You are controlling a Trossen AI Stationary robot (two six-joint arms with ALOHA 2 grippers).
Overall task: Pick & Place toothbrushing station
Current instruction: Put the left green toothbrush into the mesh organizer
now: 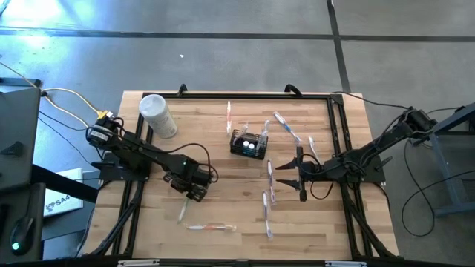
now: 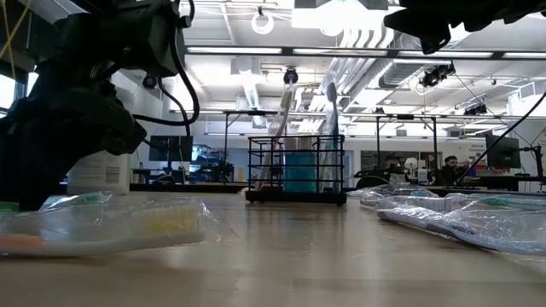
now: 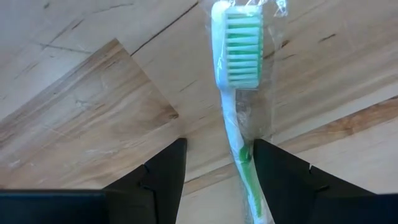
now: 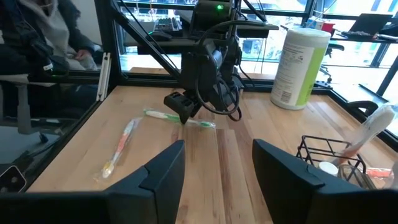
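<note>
Toothbrushing station [image 1: 248, 144], a small black wire caddy, stands upright on the wooden table [image 1: 223, 185] a little toward the far edge and near the middle. From the low view it already holds a couple of pale toothbrushes standing on end and something teal inside. A white cylindrical container [image 1: 157, 116] with a green and white label lies near the table's far left corner, well apart from the caddy.

Wrapped toothbrushes lie scattered around: one just beyond the caddy [image 1: 229, 117], a few to its right and toward the near side [image 1: 269, 194], and an orange-handled one [image 1: 211, 227] close to the near edge.

Left gripper [image 1: 191, 194] is down at the table on the left, near side of the caddy. Its fingers [image 3: 163, 177] stand apart and straddle the handle of a wrapped green toothbrush [image 3: 237, 81] that lies flat on the wood; the handle runs close along one finger, but the fingers are not closed on it.

Right gripper [image 1: 300, 180] hangs over the table to the right of the caddy, fingers [image 4: 163, 175] spread with nothing between them, pointing across the table toward the left arm.

A seated person [image 4: 46, 31] shows beyond the table's edge.
</note>
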